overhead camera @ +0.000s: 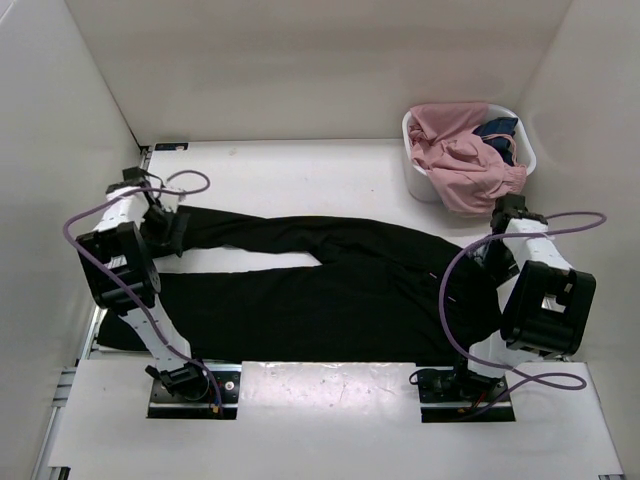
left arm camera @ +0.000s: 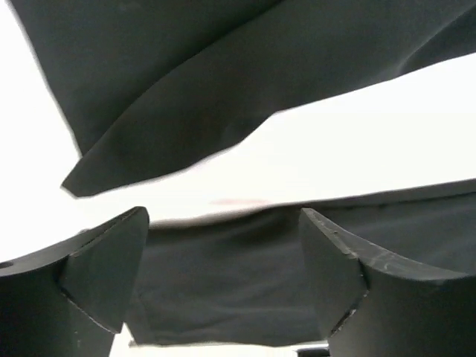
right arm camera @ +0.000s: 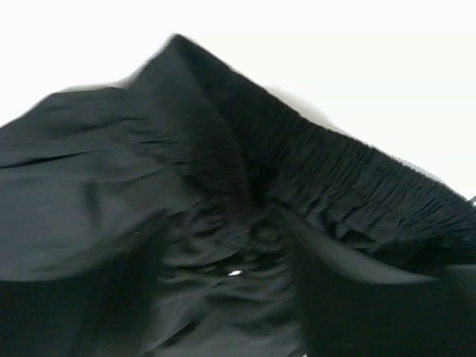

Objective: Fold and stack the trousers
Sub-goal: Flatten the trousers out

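Black matte trousers (overhead camera: pixel 340 290) lie flat across the white table (overhead camera: pixel 300 170), filling the middle of the top view just beyond the arm bases (overhead camera: pixel 190 385). The waistband is at the right and both legs run to the left. The near leg lies along the lower left. The far leg angles toward the upper left, with a wedge of bare table between the two.

At the left of the frame, the left gripper (overhead camera: pixel 165 232) hangs over the cuff end of the far leg. In the wrist view its fingers (left arm camera: pixel 104 268) are spread wide apart, with cloth and a strip of white table visible through the gap. Contact with the cloth: cannot tell.

At the right of the frame, the right gripper (overhead camera: pixel 497 258) sits at the waistband edge. The wrist view is dark and blurred, with the elastic waistband bunched into gathers at frame centre. The fingers merge with the black cloth, but they are spread, not pinching.

Farthest back, at upper right, is a white basket (overhead camera: pixel 418 185). A pink garment (overhead camera: pixel 455 160) is heaped in it and spills over the front rim. A dark blue garment (overhead camera: pixel 498 130) lies behind the pink one.
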Motion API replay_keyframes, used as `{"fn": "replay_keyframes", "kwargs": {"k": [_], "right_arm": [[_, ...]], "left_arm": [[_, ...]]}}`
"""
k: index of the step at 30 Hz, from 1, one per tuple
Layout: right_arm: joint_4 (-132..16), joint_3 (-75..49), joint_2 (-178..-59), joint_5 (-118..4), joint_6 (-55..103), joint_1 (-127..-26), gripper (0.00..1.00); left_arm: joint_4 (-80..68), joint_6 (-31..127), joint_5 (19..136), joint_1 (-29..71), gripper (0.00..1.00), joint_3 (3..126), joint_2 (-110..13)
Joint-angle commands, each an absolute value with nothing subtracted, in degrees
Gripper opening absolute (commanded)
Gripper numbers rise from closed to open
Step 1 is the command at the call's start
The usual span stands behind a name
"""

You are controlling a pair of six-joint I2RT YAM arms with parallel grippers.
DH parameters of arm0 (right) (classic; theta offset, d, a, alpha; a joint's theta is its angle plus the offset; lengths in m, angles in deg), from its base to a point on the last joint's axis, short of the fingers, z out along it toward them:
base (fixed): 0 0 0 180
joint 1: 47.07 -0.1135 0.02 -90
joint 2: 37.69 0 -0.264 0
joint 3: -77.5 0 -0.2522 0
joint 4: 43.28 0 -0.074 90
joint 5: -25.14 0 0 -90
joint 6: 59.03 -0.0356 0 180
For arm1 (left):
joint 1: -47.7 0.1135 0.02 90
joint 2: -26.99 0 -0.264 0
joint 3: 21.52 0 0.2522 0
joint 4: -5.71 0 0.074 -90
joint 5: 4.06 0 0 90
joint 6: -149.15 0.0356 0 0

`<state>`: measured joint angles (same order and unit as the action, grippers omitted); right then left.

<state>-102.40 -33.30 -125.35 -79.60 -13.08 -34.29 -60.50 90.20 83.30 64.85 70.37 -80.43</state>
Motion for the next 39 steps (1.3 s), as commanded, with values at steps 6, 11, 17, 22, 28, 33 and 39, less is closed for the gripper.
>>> {"fn": "replay_keyframes", "kwargs": {"k": [6, 11, 17, 22, 28, 33, 39], "right_arm": [[-101.3, -21.5, -129.6, -80.1, -10.4, -34.3, 0.82], [-98.7, -20.2, -137.4, -80.1, -12.4, -33.8, 0.83], [-97.5, -19.7, -144.3, -80.1, -15.7, -33.8, 0.75], [-98.1, -18.4, -148.8, -80.1, -16.9, -33.8, 0.53], [-100.5, -16.8, -148.9, -82.4, -16.1, -33.8, 0.02], [-102.4, -13.0, -141.3, -84.4, -8.3, -33.8, 0.0], [-104.6, -13.1, -128.9, -84.9, -2.2, -33.8, 0.0]], "left_arm": [[-67.4, 81.9, 72.5, 74.4, 0.98, 86.0, -84.3], [-69.1, 77.9, 67.2, 76.1, 0.88, 92.5, -91.6], [-69.6, 75.7, 70.1, 75.6, 0.84, 92.6, -96.2], [-67.0, 77.5, 71.3, 76.8, 0.8, 84.4, -96.2], [-65.8, 79.6, 68.6, 77.4, 0.14, 87.1, -97.6], [-69.0, 81.4, 71.1, 77.4, 0.14, 100.7, -96.8], [-70.5, 85.3, 78.5, 77.4, 0.14, 106.6, -88.1]]}}
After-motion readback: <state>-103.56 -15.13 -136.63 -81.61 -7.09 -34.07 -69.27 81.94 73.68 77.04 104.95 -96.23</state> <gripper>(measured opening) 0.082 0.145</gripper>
